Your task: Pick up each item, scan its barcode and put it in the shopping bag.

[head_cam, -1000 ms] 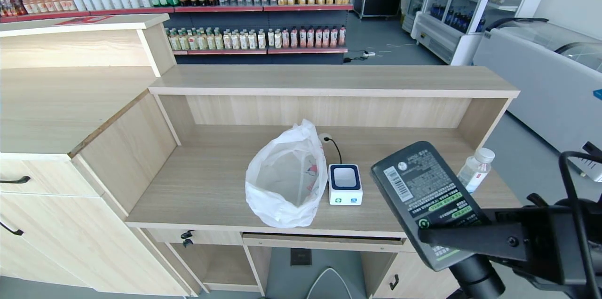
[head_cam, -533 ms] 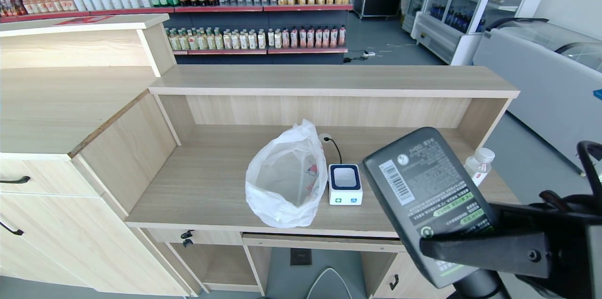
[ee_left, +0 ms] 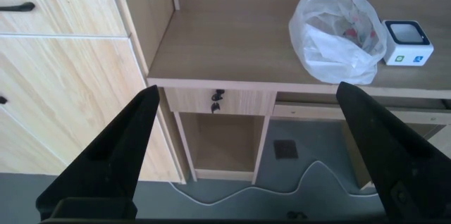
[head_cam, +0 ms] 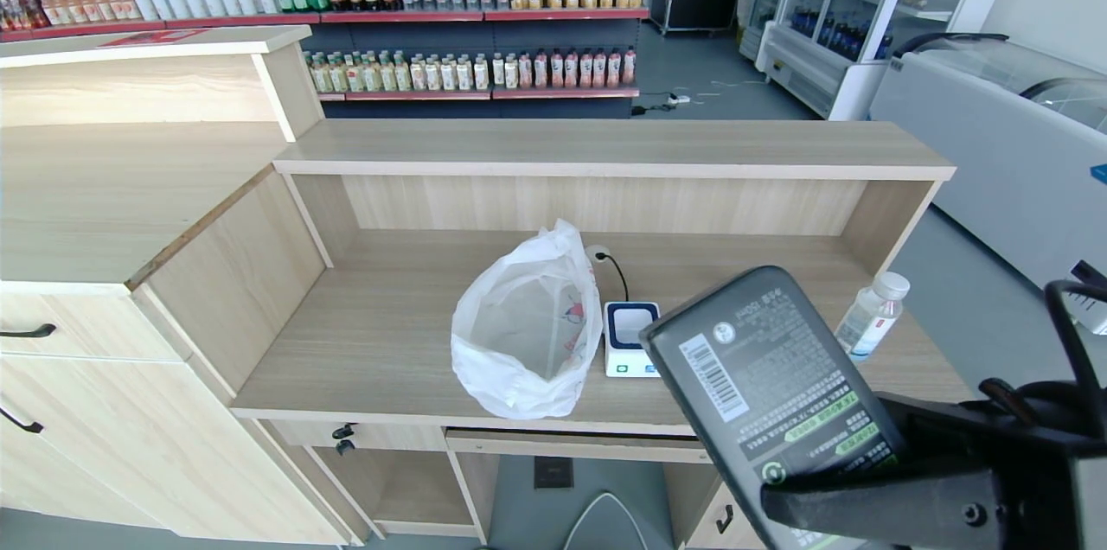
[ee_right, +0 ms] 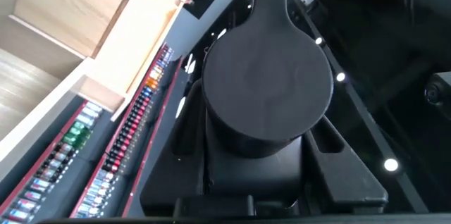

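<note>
Pinches a dark flat bottle (head_cam: pixel 761 377) in the right claw (head_cam: pixel 783 494), gripped at its lower end and tilted up and away toward the left. Turns the labelled face with its white barcode (head_cam: pixel 713 366) upward. Holds that bottle in the air over the front edge of the desk (head_cam: pixel 372 334), out beyond the claw's tip. Hides, in the head view, the near right corner of the white scanner (head_cam: pixel 624 338), set on the desk past the bottle's far end. Has the white plastic shopping bag (head_cam: pixel 527 325) just left of the scanner, mouth open, farther from the right claw. Has a clear water bottle (head_cam: pixel 869 316) upright on the desk, beyond that claw and to its right, apart from the held bottle. Shows the left claw (ee_left: pixel 246 90) spread wide with nothing between its fingers, raised in front of the desk, with bag and scanner ahead of it on the desktop.
</note>
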